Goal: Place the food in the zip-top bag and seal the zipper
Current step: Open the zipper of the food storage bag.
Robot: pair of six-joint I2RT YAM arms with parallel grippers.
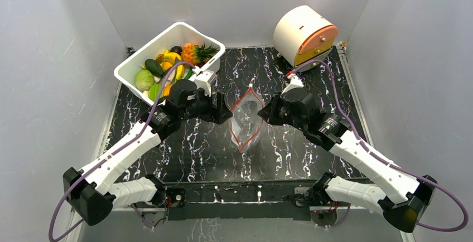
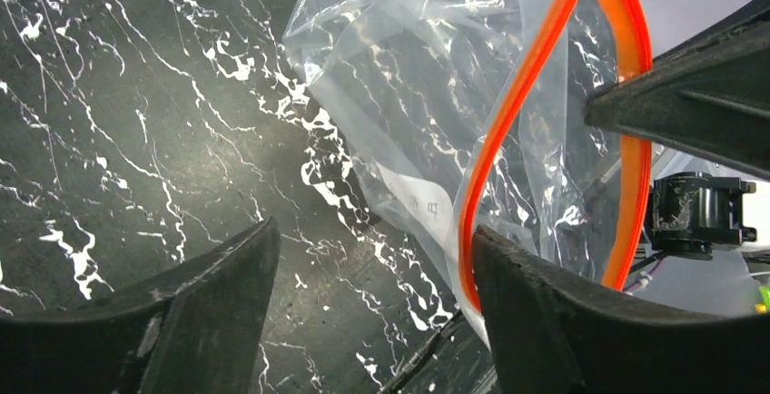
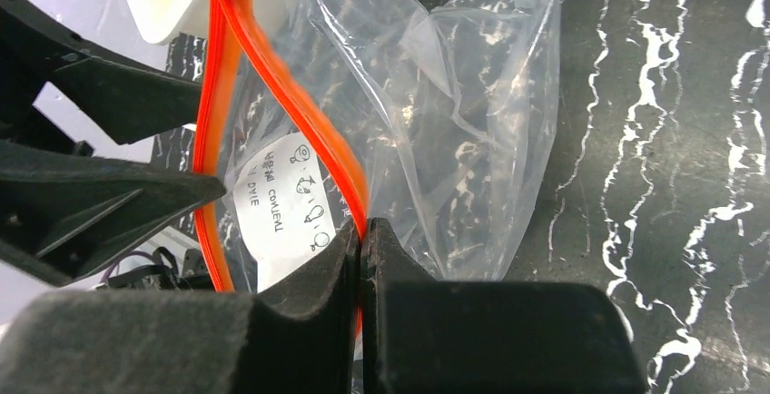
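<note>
The zip-top bag (image 1: 247, 120) lies mid-table between the arms, its red zipper (image 3: 300, 113) pinched in the right gripper's (image 3: 361, 240) closed jaws, the left gripper's (image 2: 374, 229) jaws apart at its left rim, and its white label's (image 3: 286, 196) print partly readable.

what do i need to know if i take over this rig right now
Left gripper open, at one side of the zip-top bag's mouth.
Right gripper shut on the zipper at the other side.
The bag stands between them, mouth open, nothing visible inside.
The food sits in the white tub, far left.
Done: bag held open. Left: load food, seal zipper.
</note>
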